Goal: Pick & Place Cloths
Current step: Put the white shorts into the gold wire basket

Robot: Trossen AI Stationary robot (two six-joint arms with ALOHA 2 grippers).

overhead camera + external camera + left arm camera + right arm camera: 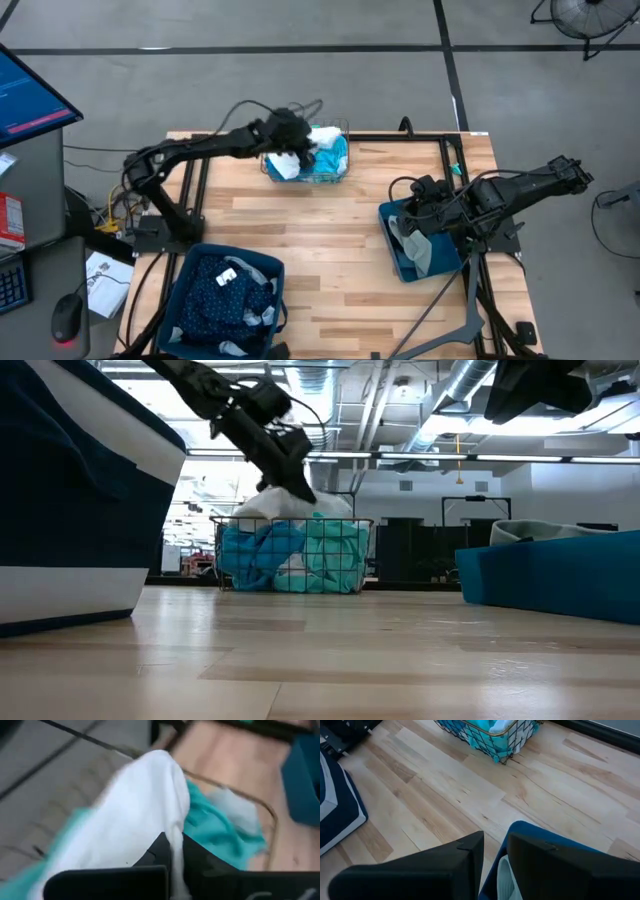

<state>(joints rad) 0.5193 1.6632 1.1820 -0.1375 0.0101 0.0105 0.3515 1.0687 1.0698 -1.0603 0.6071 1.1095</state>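
White cloth (pixel 145 815) filled the left wrist view, pinched between the left gripper (pixel 290 157)'s dark fingers (pixel 159 849), so that gripper was closed on it. High view put this grasp over the near-left part of the gold wire basket (pixel 335 178) at the far side of the bench (pixel 320 250). Low view showed the white cloth bulging above the basket rim under the gripper, so it looked partly lowered, not clear of the basket.

Turquoise cloths (pixel 335 555) and a bright blue one (pixel 250 555) sat packed in the basket around it. Navy dotted cloth (pixel 215 290) with pale bits lay in the dark teal bin (pixel 265 262) at the near-left bench edge. Pale grey cloth (pixel 412 245) lay in the second teal bin (pixel 400 268) on the right side.

Right gripper (pixel 425 192) hung over the far edge of that right bin; its wrist view showed the two fingers close together with only a narrow gap and nothing between them, so I read it as part open and empty, waiting.

Step in hand, judged: release phase, letting the white cloth go. Next move probably calls for opening the left gripper. Whether the white cloth was meant for the basket or a bin, and which bin, could not be told.
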